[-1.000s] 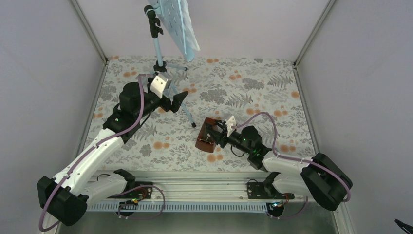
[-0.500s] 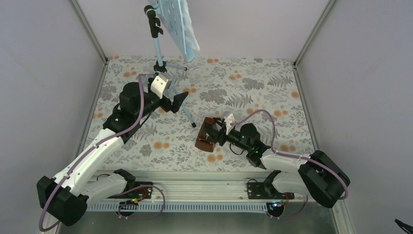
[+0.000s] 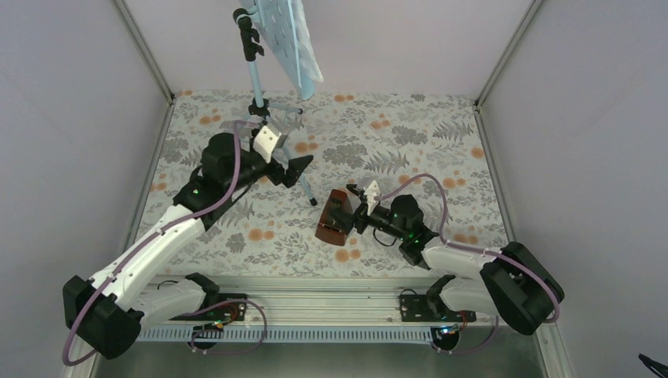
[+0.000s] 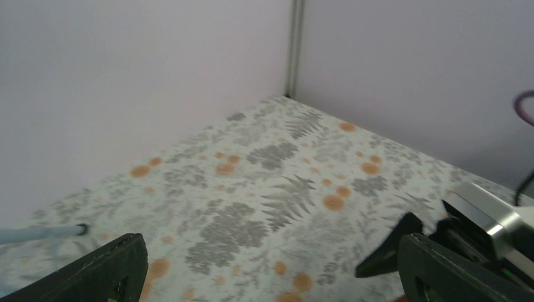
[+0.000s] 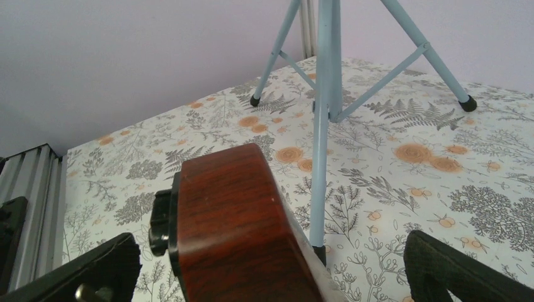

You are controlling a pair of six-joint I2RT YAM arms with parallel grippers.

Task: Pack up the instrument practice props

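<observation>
**Metronome grasp about to begin**

Top view: the music stand (image 3: 255,79) stands at 12 o'clock and the metronome (image 3: 329,224) lies mid-table, with the right gripper (image 3: 343,211) on its 3 o'clock side. Left wrist: the left gripper (image 4: 271,277) gapes wide and empty. Right wrist: the fingers (image 5: 75,270) are spread wide, flanking the metronome without touching it; the next move is probably to close squarely on it

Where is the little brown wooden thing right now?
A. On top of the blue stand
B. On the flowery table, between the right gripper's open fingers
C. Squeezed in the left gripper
B: the metronome rests on the table between the fingers of the right gripper, which stand wide with a gap on each side; the left gripper is open with nothing in it.
</observation>
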